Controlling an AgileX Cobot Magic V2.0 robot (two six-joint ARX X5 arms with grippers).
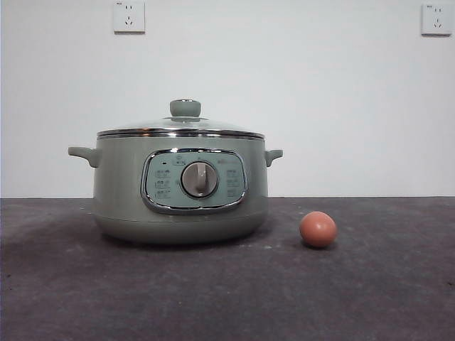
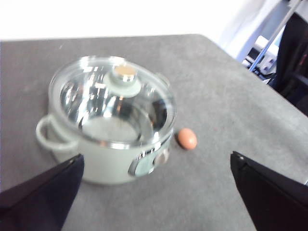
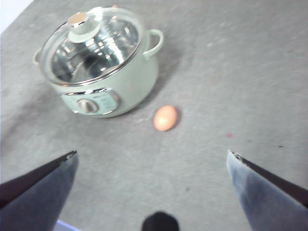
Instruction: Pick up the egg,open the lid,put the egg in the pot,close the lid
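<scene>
Dark grey table (image 1: 227, 298), white wall with two sockets behind, and the pot (image 1: 181, 188) sits lidded with the egg (image 1: 318, 229) out beside it.

Front view: the pot faces us square on, grey dial (image 1: 199, 179) in its chrome-framed panel, the lid (image 1: 181, 128) seated flat on the rim with its green knob (image 1: 185, 108) up top; the egg lies on the table near the pot's base, not touching it, and no arm is in shot. Left wrist view: the left gripper (image 2: 156, 192) hangs above the table, fingers (image 2: 43, 192) spread wide and empty, looking down at the closed pot (image 2: 108, 120) with the egg (image 2: 186, 138) just off its panel side. Right wrist view: the right gripper (image 3: 151, 187) is up high too, fingers (image 3: 269, 192) wide apart with nothing between them, the egg (image 3: 165, 118) resting on the table near the pot (image 3: 101, 62).
</scene>
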